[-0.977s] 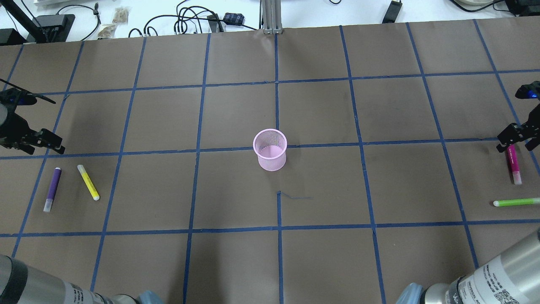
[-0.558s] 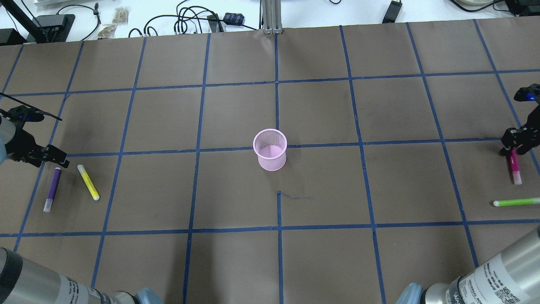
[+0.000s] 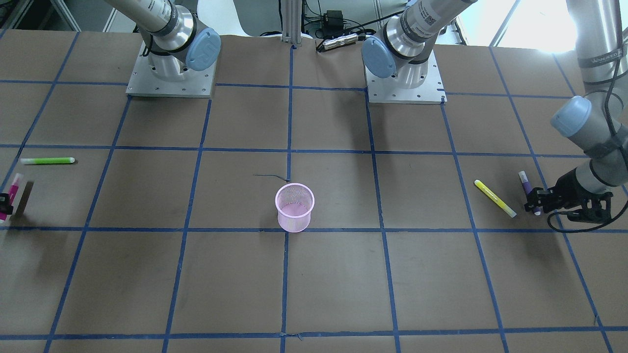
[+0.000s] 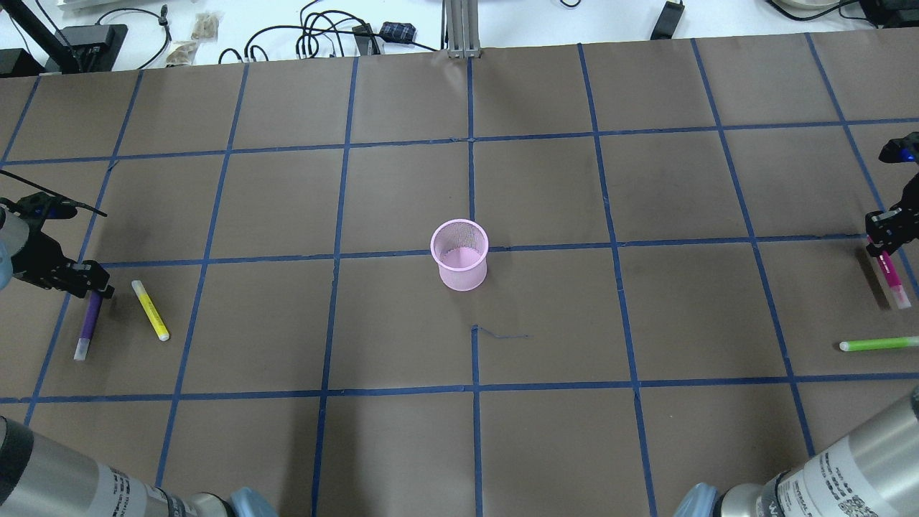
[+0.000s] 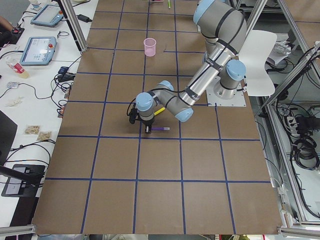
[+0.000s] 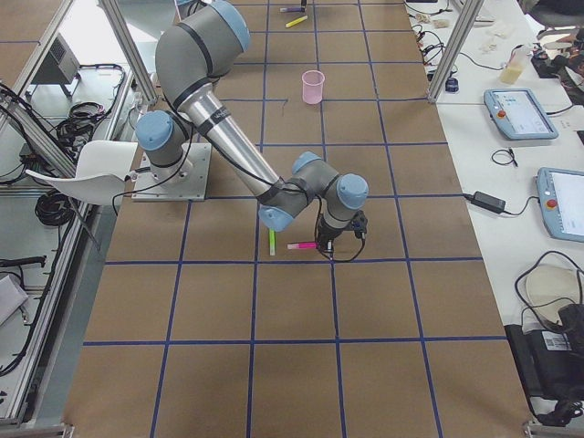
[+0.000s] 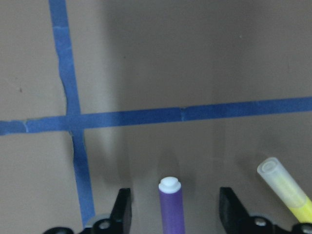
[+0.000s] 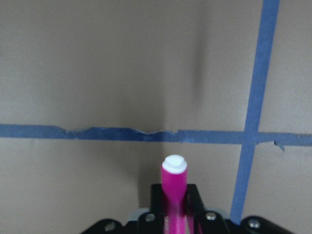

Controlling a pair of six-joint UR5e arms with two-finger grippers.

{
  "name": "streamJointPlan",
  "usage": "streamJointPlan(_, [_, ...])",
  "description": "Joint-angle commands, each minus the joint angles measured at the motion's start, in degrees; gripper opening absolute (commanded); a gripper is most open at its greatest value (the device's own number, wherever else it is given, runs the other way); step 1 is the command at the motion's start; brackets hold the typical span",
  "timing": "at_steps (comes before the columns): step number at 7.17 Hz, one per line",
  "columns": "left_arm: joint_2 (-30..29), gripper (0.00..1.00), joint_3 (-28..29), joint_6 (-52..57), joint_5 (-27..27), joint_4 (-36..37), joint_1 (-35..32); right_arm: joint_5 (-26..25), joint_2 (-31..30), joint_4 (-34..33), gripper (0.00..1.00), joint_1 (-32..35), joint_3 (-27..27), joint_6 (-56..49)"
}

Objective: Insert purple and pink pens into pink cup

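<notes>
Overhead exterior: shows pink wire-mesh cup [image 4: 459, 255] upright at table centre, well apart from both pens. Places left gripper [image 4: 93, 290] at far end of purple plastic pen [image 4: 87, 323], with yellow highlighter [image 4: 150, 310] just beside. Places right gripper [image 4: 881, 248] on pink plastic pen [image 4: 892, 281], with green highlighter [image 4: 878, 344] near.

Left wrist-mounted: shows fingers [image 7: 122, 209] spread, straddling purple pen without contact.

Right wrist-mounted: shows jaws clenched on pink pen.

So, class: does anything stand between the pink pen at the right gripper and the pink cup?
Nothing visible does. From the pink pen, held by the right gripper, to the pink cup, only bare table shows. The green pen lies aside, nearer the robot.
</notes>
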Motion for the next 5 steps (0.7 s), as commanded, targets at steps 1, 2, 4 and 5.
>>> streamJointPlan(1, [-0.6,0.17,-0.1,0.1,0.0,0.0,0.0,3.5,-9.1,0.8,0.0,5.5,0.6,0.0])
streamJointPlan(2, [-0.6,0.07,-0.2,0.1,0.1,0.0,0.0,5.6,-15.9,2.1,0.0,9.9,1.2,0.0])
streamJointPlan(4, [0.9,0.0,0.9,-0.1,0.5,-0.6,-0.1,10.0,-22.5,2.6,0.0,19.9,6.1,6.1])
streamJointPlan(5, [1.7,0.0,3.1,-0.6,0.5,-1.9,-0.5,18.0,-22.7,-1.2,0.0,23.5,8.4,8.7])
